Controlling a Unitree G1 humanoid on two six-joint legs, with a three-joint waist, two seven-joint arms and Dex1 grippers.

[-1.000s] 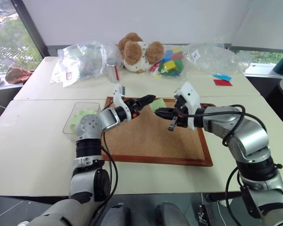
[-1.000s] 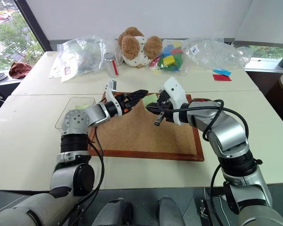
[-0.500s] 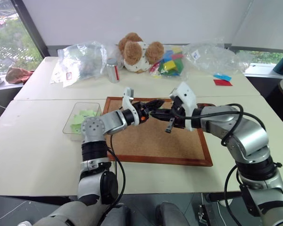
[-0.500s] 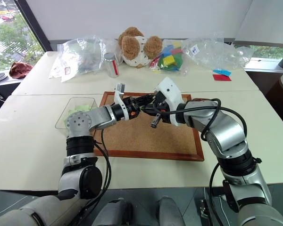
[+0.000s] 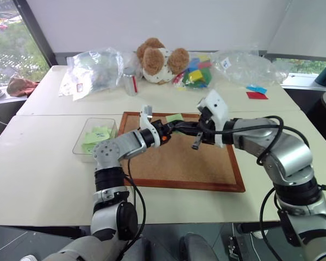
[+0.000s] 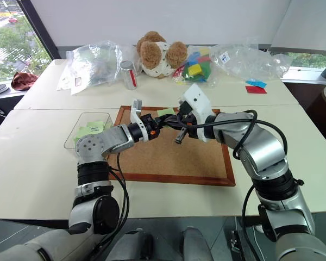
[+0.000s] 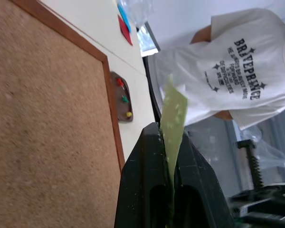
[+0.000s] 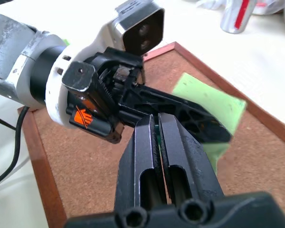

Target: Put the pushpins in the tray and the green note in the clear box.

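The green note point(image 5: 175, 117) hangs above the cork board point(image 5: 179, 163), with both grippers meeting at it. My left gripper point(image 7: 166, 131) is shut on it, and the paper stands edge-on out of its fingertips. My right gripper point(image 8: 156, 118) comes in from the right, also shut, with a sliver of green between its fingers point(image 8: 143, 142). The small reddish-brown tray point(image 7: 118, 111) lies beside the board's right edge with red, green and yellow pushpins point(image 7: 125, 99) in it. The clear box point(image 5: 77, 145) sits left of the board and holds pale-green notes.
At the back of the table are a teddy bear point(image 5: 157, 60), a silver can point(image 5: 130, 81), coloured blocks point(image 5: 195, 73) and clear plastic bags point(image 5: 92, 70). Red and blue scraps point(image 5: 255, 93) lie at the back right. A person in a white T-shirt point(image 7: 228, 61) stands off to the right.
My left gripper, open a second ago, came in against the right gripper and shut on the note that the right one was holding. The right arm stayed about where it was.
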